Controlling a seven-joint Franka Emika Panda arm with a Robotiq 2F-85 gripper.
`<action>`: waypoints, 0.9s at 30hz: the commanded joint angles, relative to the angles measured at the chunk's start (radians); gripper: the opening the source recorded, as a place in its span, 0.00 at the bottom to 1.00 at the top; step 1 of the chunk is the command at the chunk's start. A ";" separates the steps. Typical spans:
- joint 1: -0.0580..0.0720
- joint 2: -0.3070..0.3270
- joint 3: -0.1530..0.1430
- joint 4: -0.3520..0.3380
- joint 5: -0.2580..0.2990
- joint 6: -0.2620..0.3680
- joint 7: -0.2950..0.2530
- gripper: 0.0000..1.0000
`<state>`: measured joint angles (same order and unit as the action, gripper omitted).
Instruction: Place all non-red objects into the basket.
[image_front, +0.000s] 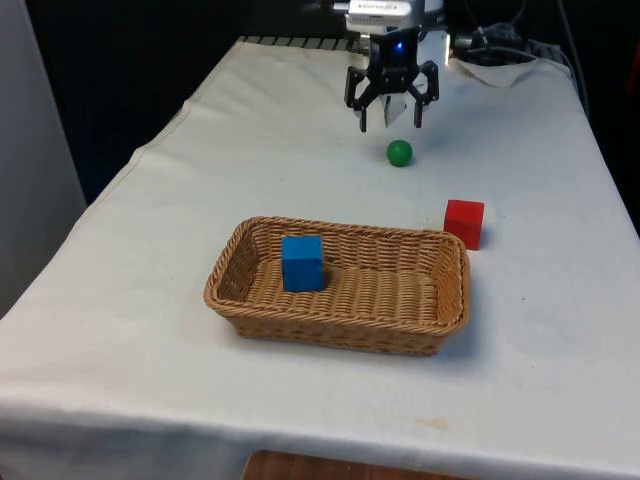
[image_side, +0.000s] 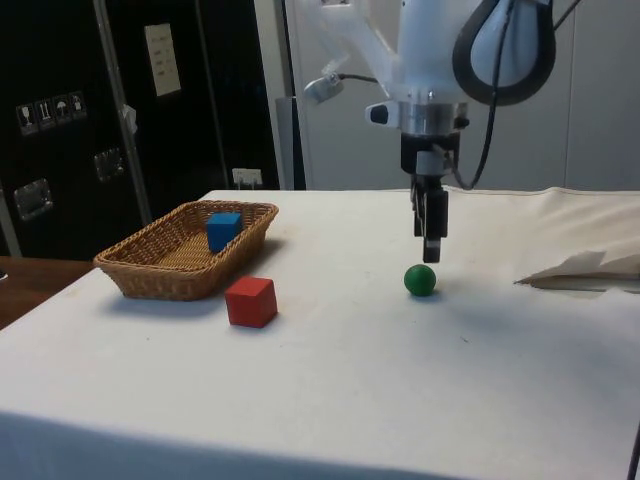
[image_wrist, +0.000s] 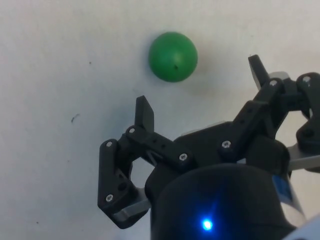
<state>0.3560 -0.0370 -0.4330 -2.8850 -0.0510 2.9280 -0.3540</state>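
We see the arm reaching straight down, wrist vertical, with the gripper (image_front: 391, 123) hanging above the white cloth (image_front: 300, 170) just beyond the green ball (image_front: 399, 152), not touching it. Its fingers (image_wrist: 144, 113) are spread wide and hold nothing. The ball rests on the cloth, well apart from the wicker basket (image_front: 440, 300). A blue cube (image_front: 302, 263) sits inside the basket, toward the front view's left. A red cube (image_front: 464, 222) stands just outside the basket's far corner on the front view's right.

Green ball (image_front: 399, 152) on cloth, blue cube (image_front: 302, 263) inside wicker basket (image_front: 256, 305) — red cube (image_front: 464, 222) just outside
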 joint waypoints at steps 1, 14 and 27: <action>0.019 -0.018 0.006 -0.015 0.062 0.003 -0.033 1.00; 0.003 0.050 0.060 0.020 0.142 0.003 -0.049 1.00; -0.003 0.070 0.088 0.036 0.193 -0.003 -0.066 1.00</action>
<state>0.3550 0.0660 -0.3680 -2.8370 0.0870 2.9280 -0.3850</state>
